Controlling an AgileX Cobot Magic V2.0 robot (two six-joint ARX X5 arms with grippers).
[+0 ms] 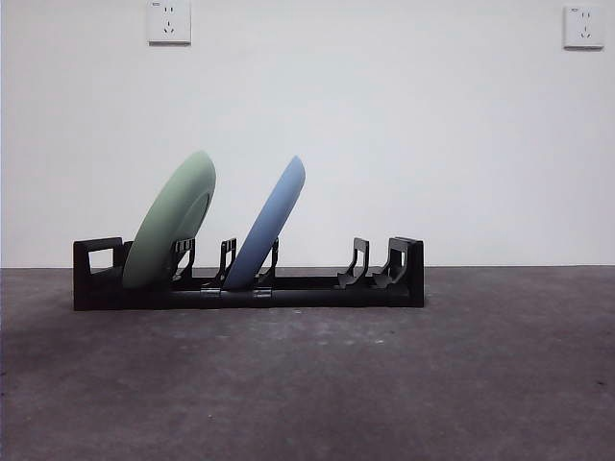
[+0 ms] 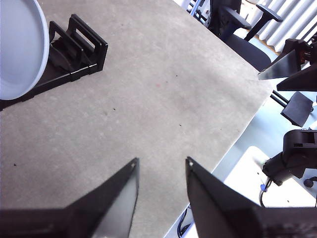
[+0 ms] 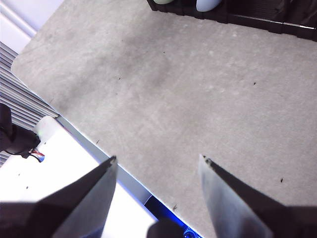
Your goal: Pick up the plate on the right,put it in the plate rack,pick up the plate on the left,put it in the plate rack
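Note:
The black plate rack (image 1: 317, 288) stands across the middle of the table. A green plate (image 1: 173, 221) leans in its left slots and a blue plate (image 1: 274, 216) leans in a slot beside it. Both arms are out of the front view. My left gripper (image 2: 161, 163) hangs open over bare table near the table's edge, with the blue plate (image 2: 17, 47) and one rack end (image 2: 81, 47) far off. My right gripper (image 3: 157, 159) is open too, above the table's rim, and the rack (image 3: 257, 15) with both plates' lower edges shows at the far side.
The grey table (image 1: 384, 384) stretches in front of the rack. Wall sockets (image 1: 169, 21) sit high on the white wall. An office chair (image 2: 237, 29) and other equipment stand beyond the table's edge in the left wrist view.

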